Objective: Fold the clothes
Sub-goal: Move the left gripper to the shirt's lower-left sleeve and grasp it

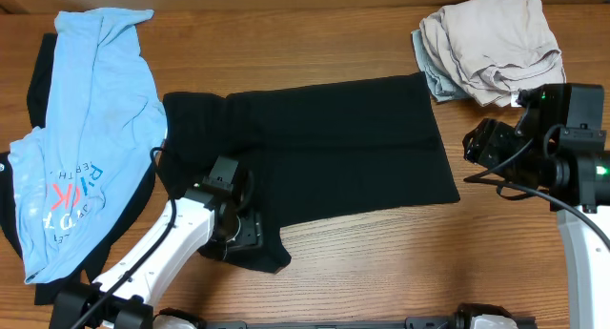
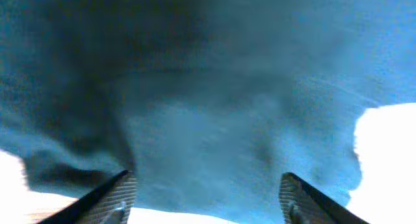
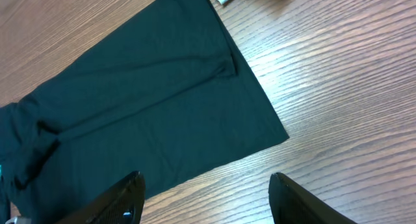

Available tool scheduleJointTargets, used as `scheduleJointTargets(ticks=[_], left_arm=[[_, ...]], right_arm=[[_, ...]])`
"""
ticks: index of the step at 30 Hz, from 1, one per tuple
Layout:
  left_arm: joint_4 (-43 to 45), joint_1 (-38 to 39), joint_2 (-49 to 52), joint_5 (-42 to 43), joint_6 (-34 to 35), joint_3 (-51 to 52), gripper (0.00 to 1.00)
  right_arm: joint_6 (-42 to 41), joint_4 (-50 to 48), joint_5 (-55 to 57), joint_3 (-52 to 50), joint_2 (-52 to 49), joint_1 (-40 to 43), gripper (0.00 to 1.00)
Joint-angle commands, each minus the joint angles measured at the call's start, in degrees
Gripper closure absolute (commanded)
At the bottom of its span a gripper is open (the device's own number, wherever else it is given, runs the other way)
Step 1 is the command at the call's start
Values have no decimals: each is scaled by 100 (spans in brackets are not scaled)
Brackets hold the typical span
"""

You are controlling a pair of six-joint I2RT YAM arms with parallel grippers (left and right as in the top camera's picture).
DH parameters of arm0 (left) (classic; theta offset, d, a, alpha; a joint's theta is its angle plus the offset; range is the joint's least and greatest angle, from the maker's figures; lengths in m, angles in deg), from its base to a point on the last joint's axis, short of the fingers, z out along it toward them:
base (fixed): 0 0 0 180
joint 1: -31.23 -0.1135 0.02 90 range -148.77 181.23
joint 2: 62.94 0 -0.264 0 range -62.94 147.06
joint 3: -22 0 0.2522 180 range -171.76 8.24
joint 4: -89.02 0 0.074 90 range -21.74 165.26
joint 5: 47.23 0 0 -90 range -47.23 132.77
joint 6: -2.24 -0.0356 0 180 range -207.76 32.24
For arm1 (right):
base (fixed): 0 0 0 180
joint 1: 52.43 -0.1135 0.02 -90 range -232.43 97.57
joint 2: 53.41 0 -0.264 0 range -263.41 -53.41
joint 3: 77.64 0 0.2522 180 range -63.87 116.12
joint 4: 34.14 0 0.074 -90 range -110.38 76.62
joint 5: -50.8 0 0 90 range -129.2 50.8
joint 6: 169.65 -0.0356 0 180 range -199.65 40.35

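I see the black garment [image 1: 334,143] spread mostly flat across the middle of the table [image 1: 381,262], wrinkled at its left end. My left gripper [image 2: 207,178] sits over its lower-left corner, fingers wide apart. My right gripper [image 3: 207,180] hovers off its right edge, gaping and empty. The light-blue tee [image 1: 91,129] lies far left; I can't read its upside-down red-and-white print. 1 beige pile [image 1: 491,43] sits top right.

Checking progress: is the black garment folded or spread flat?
Mostly spread: the black garment lies flat across the table, rumpled at one end.
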Motion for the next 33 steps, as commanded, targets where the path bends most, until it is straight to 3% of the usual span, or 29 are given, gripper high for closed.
scheduleJointTargets(ticks=[1,5,9,16,24,26,28,30,33], left_arm=[[-240,208,13,748,-42,-212,25],[-302,457,13,634,579,-76,26],[-291,535,13,356,1237,52,39],[-256,535,15,291,1604,369,47],[374,533,15,260,1727,732,51],[365,533,17,133,1720,741,60],[354,533,17,157,1720,741,81],[295,531,15,179,1718,732,96],[101,496,15,374,1532,660,96]], right_arm=[[35,-11,57,-15,-136,13,35],[35,-4,57,-15,-299,13,35],[57,-24,61,-15,-422,13,35],[57,-61,61,-15,-474,13,35],[59,-105,61,-15,-483,13,35],[59,-107,61,-15,-483,13,35],[57,-107,61,-15,-483,13,35],[57,-107,61,-15,-483,13,35],[55,-103,61,-15,-494,13,35]])
